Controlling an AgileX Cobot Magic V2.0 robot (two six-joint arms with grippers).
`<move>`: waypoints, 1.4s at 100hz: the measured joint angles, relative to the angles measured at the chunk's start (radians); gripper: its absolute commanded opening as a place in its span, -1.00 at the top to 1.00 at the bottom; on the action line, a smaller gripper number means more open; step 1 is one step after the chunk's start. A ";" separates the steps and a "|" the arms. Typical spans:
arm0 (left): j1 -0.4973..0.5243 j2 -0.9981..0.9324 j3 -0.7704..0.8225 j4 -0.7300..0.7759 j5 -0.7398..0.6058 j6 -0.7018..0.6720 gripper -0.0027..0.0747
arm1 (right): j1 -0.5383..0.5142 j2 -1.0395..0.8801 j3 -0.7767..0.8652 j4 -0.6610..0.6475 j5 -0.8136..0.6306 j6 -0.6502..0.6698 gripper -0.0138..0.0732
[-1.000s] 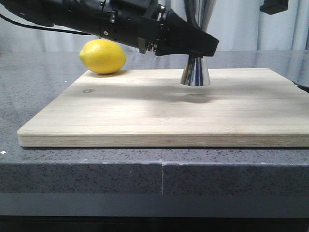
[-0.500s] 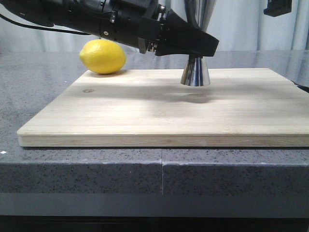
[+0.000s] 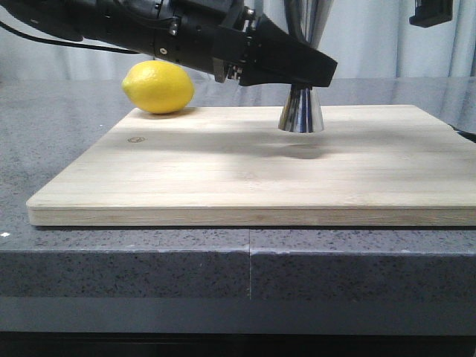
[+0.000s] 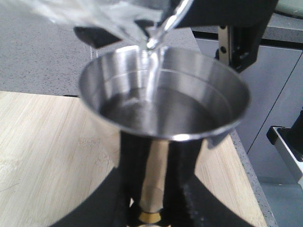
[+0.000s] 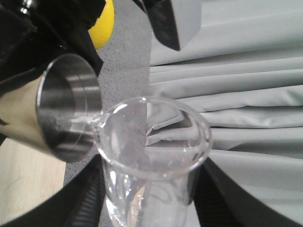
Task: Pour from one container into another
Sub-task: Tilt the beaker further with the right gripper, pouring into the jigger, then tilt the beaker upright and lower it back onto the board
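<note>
- Counter (image 3: 149,260): dark speckled stone, nearest the front camera, carrying the board.
- Cutting board (image 3: 223,178): pale wood, lying flat on the counter.
- Jigger (image 3: 301,111): shiny steel hourglass shape, held upright with its foot clear above the board. The left wrist view shows clear liquid lying in its upper cup (image 4: 163,109) and a gold-coloured waist at the bottom of the picture.
- Left gripper (image 3: 309,71): black, reaching in from the left at the jigger's waist. In the left wrist view its dark fingers (image 4: 189,208) flank the narrow stem on both sides, clamped on the jigger.
- Beaker (image 5: 151,142): small clear glass, tipped with its pouring lip over the jigger's rim. A thin clear stream runs from the lip into the cup (image 4: 154,52). It lies above the front view's frame.
- Right gripper (image 5: 151,198): black fingers (image 5: 85,198) press either side of the beaker's wall, gripping it. Only a black piece of this arm shows at the front view's top right (image 3: 431,11).
- Lemon (image 3: 158,87): yellow, at the board's far left corner, well apart from the jigger.
- Curtain (image 3: 372,37): pale grey folds behind everything.
</note>
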 measured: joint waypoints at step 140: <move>0.000 0.000 0.000 0.000 0.000 0.000 0.99 | 0.000 0.000 0.000 0.287 0.007 0.142 0.16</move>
